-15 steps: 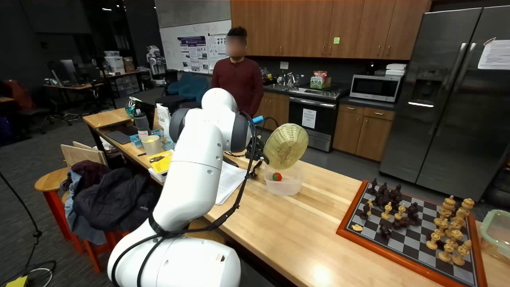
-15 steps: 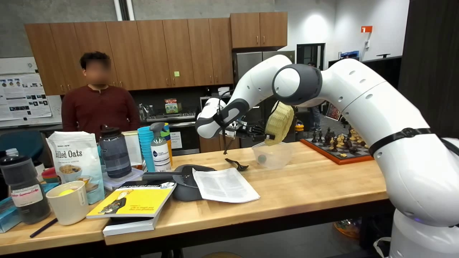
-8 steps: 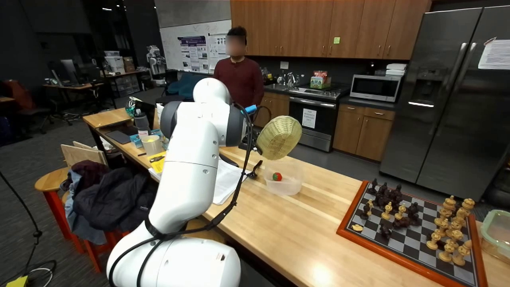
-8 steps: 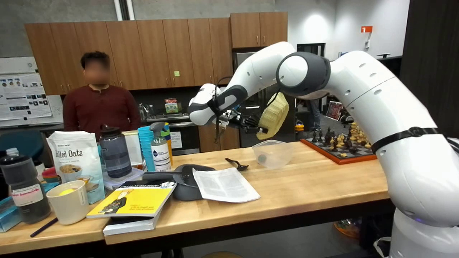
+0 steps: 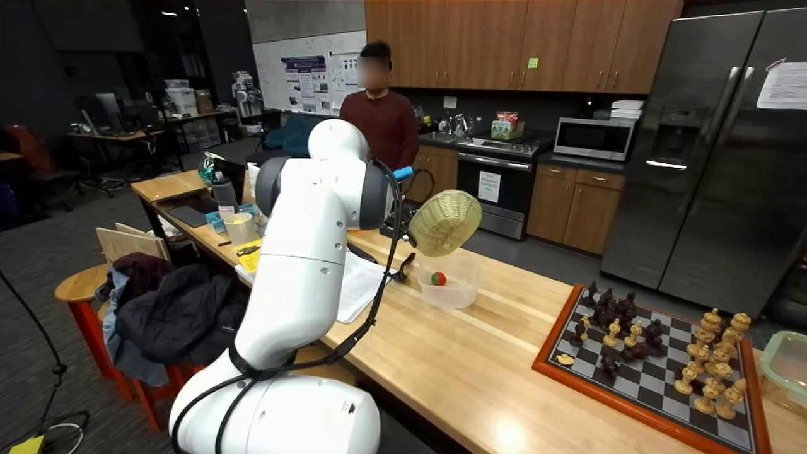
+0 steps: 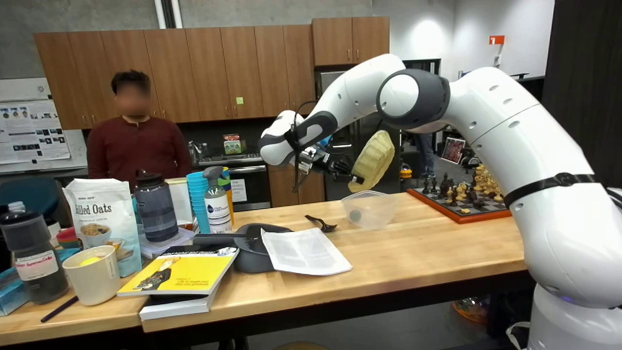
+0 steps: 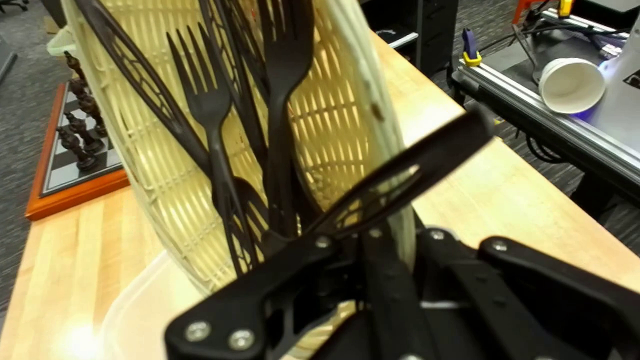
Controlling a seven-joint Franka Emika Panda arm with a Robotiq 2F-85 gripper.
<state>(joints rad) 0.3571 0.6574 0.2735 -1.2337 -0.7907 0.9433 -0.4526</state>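
Wooden table (image 6: 413,253) runs under the work area. Chessboard (image 5: 649,391) on it, well apart from the gripper (image 7: 406,235). Woven basket (image 5: 446,222) is in the gripper: jaws clamped on its rim, body reaching out past them, tipped steeply, held up off the table. Translucent plastic tub (image 5: 451,296) stands on the table, below the basket in both exterior views. Dark forks (image 7: 289,60) sit inside the basket; one utensil handle (image 7: 450,144) crosses its rim right by the jaws. Black utensil (image 6: 321,223) on the table near the tub, probably a serving spoon, too small to be sure. Strawberry (image 5: 439,279) inside the tub.
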